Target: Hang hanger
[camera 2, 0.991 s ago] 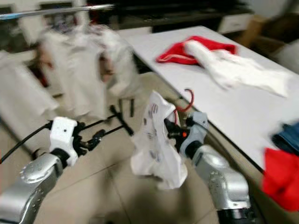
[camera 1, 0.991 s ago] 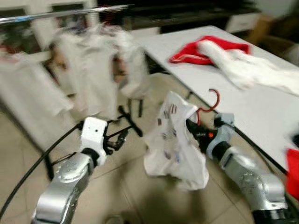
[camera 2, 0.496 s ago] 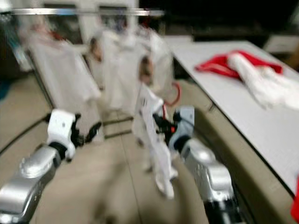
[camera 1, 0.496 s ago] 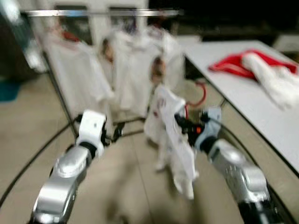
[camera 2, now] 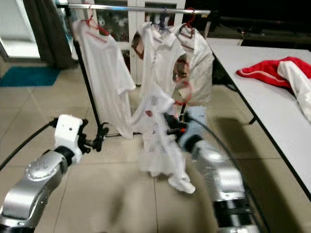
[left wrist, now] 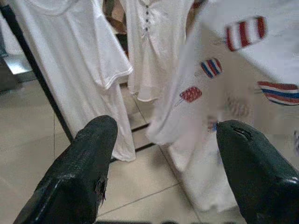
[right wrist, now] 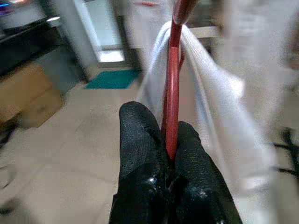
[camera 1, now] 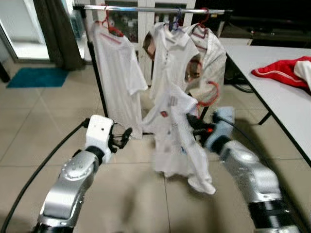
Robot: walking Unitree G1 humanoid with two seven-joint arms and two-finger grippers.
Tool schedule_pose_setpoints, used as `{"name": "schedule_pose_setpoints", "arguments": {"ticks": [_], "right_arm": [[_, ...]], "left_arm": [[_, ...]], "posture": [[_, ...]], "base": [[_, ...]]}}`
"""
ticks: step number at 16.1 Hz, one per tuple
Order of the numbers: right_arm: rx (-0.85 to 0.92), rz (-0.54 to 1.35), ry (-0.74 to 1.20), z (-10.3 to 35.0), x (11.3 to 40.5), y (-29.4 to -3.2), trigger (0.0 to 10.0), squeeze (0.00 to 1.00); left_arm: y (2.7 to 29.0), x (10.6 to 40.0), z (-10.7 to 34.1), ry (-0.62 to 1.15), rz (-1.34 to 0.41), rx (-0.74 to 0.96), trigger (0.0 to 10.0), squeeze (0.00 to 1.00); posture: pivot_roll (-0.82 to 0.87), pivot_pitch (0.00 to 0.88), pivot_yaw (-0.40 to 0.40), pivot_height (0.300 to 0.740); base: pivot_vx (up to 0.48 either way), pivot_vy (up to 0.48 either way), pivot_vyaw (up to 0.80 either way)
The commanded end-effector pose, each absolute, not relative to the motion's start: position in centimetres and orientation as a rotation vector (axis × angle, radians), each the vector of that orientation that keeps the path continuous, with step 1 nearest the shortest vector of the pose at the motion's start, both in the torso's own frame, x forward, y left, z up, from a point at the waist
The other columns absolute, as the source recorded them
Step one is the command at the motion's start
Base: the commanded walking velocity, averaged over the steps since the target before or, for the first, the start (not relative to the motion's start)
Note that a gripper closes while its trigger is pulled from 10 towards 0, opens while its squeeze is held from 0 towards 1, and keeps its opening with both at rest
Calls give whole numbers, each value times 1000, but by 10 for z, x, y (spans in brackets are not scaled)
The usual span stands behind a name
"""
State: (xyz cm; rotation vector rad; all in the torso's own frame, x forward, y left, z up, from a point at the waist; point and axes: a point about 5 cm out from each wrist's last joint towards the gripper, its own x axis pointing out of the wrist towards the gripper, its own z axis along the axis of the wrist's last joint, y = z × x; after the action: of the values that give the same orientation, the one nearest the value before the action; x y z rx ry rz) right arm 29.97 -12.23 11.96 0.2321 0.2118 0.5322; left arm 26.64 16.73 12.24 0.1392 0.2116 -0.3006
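Rail (camera 1: 155, 9) lies above and ahead of our right pincer (right wrist: 169, 140), which pinches the red hanger (right wrist: 173, 88) carrying a white printed shirt (camera 1: 177, 141), hook upward. Left pincer (left wrist: 163, 154) hangs spread, empty, farther off.

light: even indoor, doorway glow | blur: right arm, printed shirt (camera 1: 177, 136) smeared

No text, label, brand or number can be read on anything in these views.
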Motion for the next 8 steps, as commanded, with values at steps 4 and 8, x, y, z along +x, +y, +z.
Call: {"name": "schedule_pose_setpoints", "arguments": {"ticks": [4, 8], "right_arm": [[151, 615, 116, 147, 303, -122, 10000, 0], [160, 764, 64, 172, 302, -112, 10000, 0]], "left_arm": [[150, 267, 131, 199, -515, 34, 10000, 1000], [161, 287, 138, 171, -574, 104, 10000, 1000]], "posture": [[-97, 0, -38, 719], [-109, 0, -36, 719]], "base": [[0, 0, 0], [0, 0, 0]]}}
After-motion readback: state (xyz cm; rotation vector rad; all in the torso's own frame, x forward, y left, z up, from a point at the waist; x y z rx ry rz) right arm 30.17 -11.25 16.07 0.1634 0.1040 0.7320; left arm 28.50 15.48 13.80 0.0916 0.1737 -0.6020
